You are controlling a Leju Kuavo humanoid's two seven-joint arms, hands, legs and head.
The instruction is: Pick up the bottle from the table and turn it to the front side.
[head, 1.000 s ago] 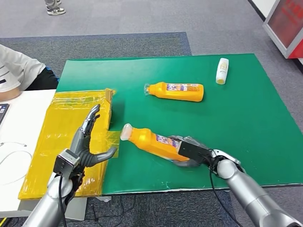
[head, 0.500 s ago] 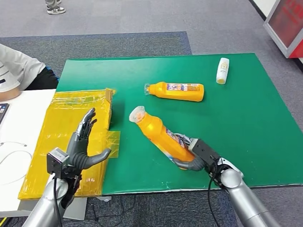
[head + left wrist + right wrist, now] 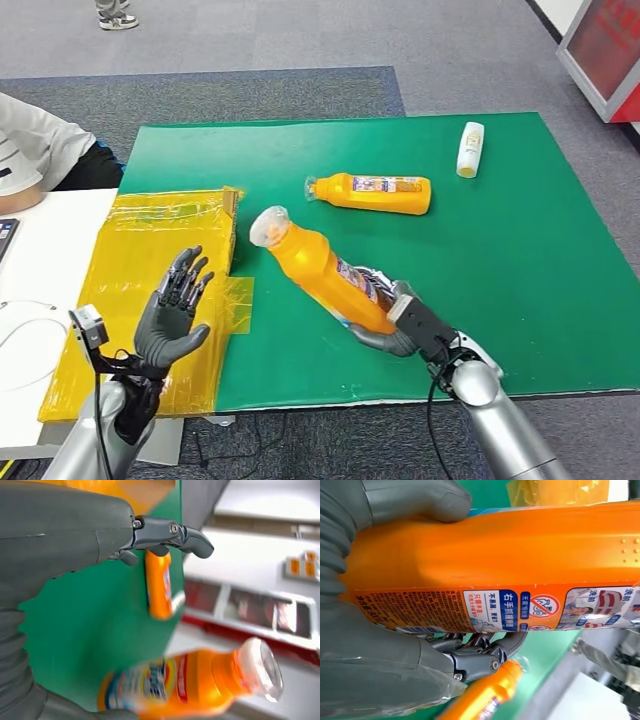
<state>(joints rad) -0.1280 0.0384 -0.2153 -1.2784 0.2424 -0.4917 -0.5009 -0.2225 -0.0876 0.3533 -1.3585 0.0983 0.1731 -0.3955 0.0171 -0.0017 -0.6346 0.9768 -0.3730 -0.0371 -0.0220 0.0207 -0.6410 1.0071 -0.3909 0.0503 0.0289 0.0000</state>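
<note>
Fingers (image 3: pixel 486 655) of your right hand (image 3: pixel 392 325) wrap tight around the bottom end of the orange plastic bottle (image 3: pixel 321 270). You hold it tilted above the green mat (image 3: pixel 528 260), near the front edge, with its clear cap pointing up toward the yellow taped sheet (image 3: pixel 128 250) at the mat's left edge. Your left hand (image 3: pixel 170 315) is spread wide and holds nothing. A second orange bottle (image 3: pixel 373 193) lies flat near the middle, and a small white bottle (image 3: pixel 469 149) lies near the far right corner.

green table top (image 3: pixel 528 280), orange bottle (image 3: pixel 373 193) lying flat near middle, small white bottle (image 3: pixel 469 149) lying at far right corner, yellow taped sheet (image 3: pixel 143 270) along left edge
</note>
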